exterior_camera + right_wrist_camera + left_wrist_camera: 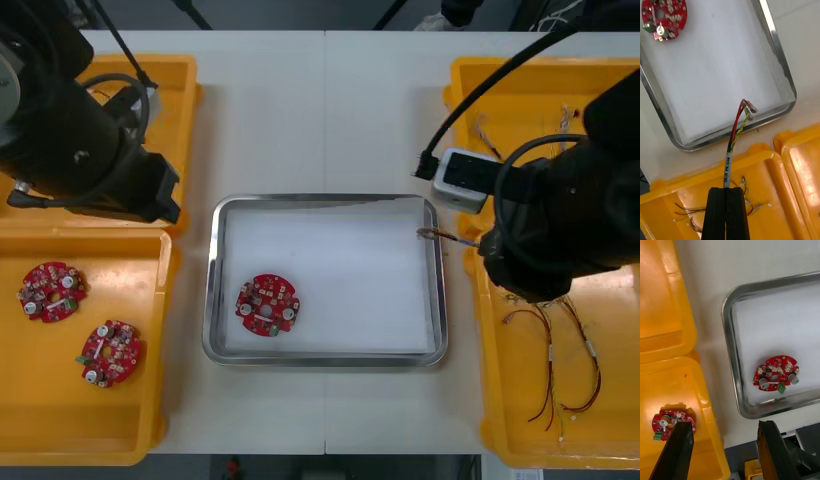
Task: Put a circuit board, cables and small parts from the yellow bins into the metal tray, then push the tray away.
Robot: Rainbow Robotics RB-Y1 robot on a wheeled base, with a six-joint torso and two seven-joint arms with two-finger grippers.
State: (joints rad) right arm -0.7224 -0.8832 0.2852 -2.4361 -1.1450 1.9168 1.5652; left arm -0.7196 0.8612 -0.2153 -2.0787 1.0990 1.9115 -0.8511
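The metal tray (214, 300), white inside, lies at mid-table with one round red circuit board (267, 305) near its left side. My right gripper (726, 190) is shut on a red and yellow cable (738, 129) and hangs over the inner edge of the right near bin. The cable's white label (727, 168) sits just past the fingertips, and its free ends (438, 236) reach over the tray's right rim. My left gripper (724, 424) is open and holds nothing. It hovers above the gap between the left bins and the tray (730, 352), with the board (777, 373) beyond its fingers.
Two more circuit boards (50, 291) (109, 352) lie in the left near yellow bin (160, 400). The right near bin (490, 400) holds several red and yellow cables (560, 350). The right far bin (470, 80) holds thin cables. My left arm (80, 150) covers the left far bin.
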